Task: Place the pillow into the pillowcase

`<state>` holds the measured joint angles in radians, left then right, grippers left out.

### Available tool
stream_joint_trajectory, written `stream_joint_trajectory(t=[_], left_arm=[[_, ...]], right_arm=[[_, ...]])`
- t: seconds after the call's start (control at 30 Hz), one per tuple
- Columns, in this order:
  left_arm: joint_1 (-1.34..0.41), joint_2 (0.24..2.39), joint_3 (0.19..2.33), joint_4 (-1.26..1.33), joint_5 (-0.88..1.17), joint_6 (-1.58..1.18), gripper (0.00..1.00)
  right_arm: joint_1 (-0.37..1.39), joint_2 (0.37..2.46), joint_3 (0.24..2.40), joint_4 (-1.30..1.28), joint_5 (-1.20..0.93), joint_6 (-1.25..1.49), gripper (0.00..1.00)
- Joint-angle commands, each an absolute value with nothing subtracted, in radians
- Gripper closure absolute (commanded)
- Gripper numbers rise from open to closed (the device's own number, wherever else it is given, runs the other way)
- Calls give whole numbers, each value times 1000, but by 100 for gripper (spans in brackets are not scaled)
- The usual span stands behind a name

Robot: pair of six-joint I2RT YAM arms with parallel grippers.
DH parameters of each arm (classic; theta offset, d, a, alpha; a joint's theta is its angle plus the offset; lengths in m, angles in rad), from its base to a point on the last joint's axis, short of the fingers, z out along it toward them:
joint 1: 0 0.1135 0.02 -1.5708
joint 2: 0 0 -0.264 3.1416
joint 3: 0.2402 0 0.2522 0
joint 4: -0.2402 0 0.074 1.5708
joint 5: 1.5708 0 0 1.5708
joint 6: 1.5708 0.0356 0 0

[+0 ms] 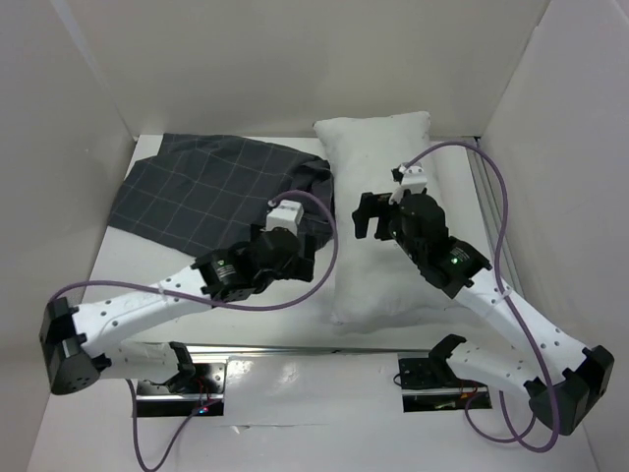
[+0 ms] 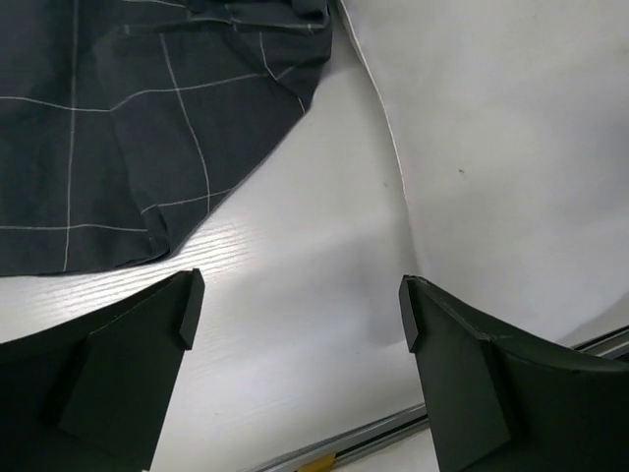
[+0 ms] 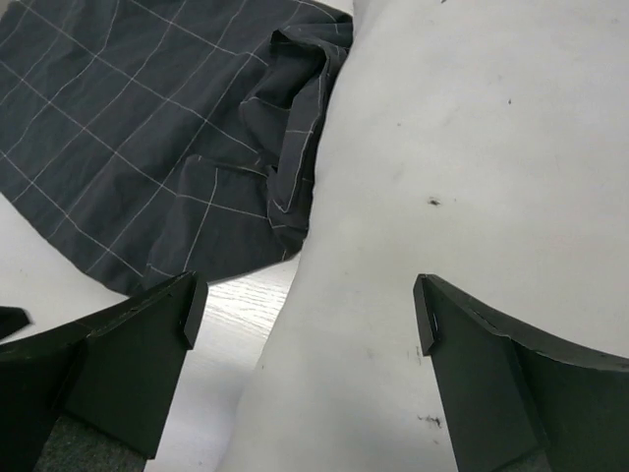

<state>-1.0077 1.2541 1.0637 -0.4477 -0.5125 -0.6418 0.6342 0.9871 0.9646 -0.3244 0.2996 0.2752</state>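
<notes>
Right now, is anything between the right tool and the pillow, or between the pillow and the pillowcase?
Nothing visible. The right tool hangs open over the pillow, only air between. The pillowcase lies beside the pillow, its bunched edge against the pillow's side. The left tool, open, hovers over bare table nearby.

Pillow (image 1: 378, 177): white matt cloth, faintly specked. Pillowcase (image 1: 197, 197): dark woven cloth, creased. Table (image 2: 295, 275): white wood-grain.

1 pillow (image 1: 383, 187), 1 pillowcase (image 1: 211, 192), 2 grippers: left gripper (image 2: 300, 310), right gripper (image 3: 305, 310).
</notes>
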Motion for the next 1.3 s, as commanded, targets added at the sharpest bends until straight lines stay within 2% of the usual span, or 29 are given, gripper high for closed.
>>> stream_joint_trajectory(t=[0.0, 0.07, 0.2, 0.37, 0.47, 0.6, 0.67, 0.73, 0.9, 1.03, 1.13, 1.27], left_arm=[[-1012, 1140, 1037, -472, -598, -706, 0], [-1012, 1111, 1028, -492, -613, -725, 0], [-1012, 1069, 1028, -518, -675, -726, 0], [-1012, 1069, 1037, -543, -736, -735, 0], [-967, 1089, 1048, -532, -675, -724, 0], [-859, 1062, 1046, -483, -641, -692, 0], [-793, 1043, 1033, -431, -615, -660, 0], [-735, 1029, 1020, -399, -569, -612, 0], [-620, 1057, 1000, -357, -471, -578, 0], [-536, 1140, 1041, -357, -419, -569, 0], [-482, 1199, 1066, -377, -394, -560, 0], [-428, 1235, 1066, -365, -339, -540, 0]], right_arm=[[635, 930, 919, -273, 314, 313, 0], [635, 916, 858, -252, 250, 356, 0], [635, 916, 836, -149, 115, 224, 0], [635, 962, 908, -149, 293, 236, 0], [635, 1031, 954, -158, 317, 187, 0], [635, 1089, 976, -28, 422, 161, 0], [624, 1118, 976, 67, 402, 117, 0], [589, 1156, 1057, 10, 335, 97, 0], [451, 1440, 1366, -268, 200, 130, 0], [356, 1598, 1565, -328, 135, 97, 0], [318, 1719, 1647, -373, 175, 51, 0], [287, 1919, 1878, -492, 152, -32, 0]])
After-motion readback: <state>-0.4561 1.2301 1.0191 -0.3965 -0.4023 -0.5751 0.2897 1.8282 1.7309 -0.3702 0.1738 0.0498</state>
